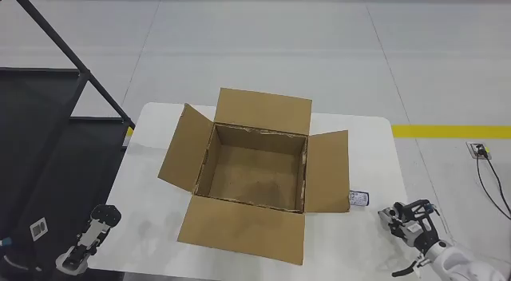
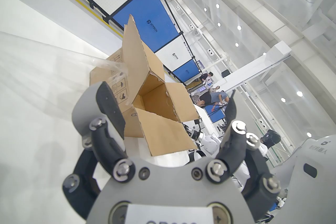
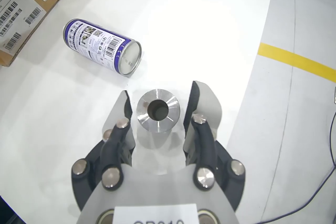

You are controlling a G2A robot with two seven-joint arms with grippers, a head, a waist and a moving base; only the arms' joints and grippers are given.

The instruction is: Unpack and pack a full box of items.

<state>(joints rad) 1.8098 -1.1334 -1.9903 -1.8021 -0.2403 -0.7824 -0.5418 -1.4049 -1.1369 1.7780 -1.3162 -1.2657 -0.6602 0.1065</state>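
I see my right gripper (image 3: 160, 90) open astride an upright metal cylinder (image 3: 169, 104); left gripper (image 2: 168, 91) open, empty, near the cardboard box (image 1: 251, 173).

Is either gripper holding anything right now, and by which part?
Nothing is held. The right gripper is open around the upright metal cylinder, not touching; the left gripper is open, empty.

A white table (image 1: 363, 141) with rounded corners carries an open cardboard box (image 1: 327, 171) at its middle, all four flaps spread outward. Near the box's right side a purple-and-white can (image 3: 101, 46) lies on its side, apart from the box. Near it a shiny metal cylinder (image 3: 158, 110) stands upright, toward the table's right edge
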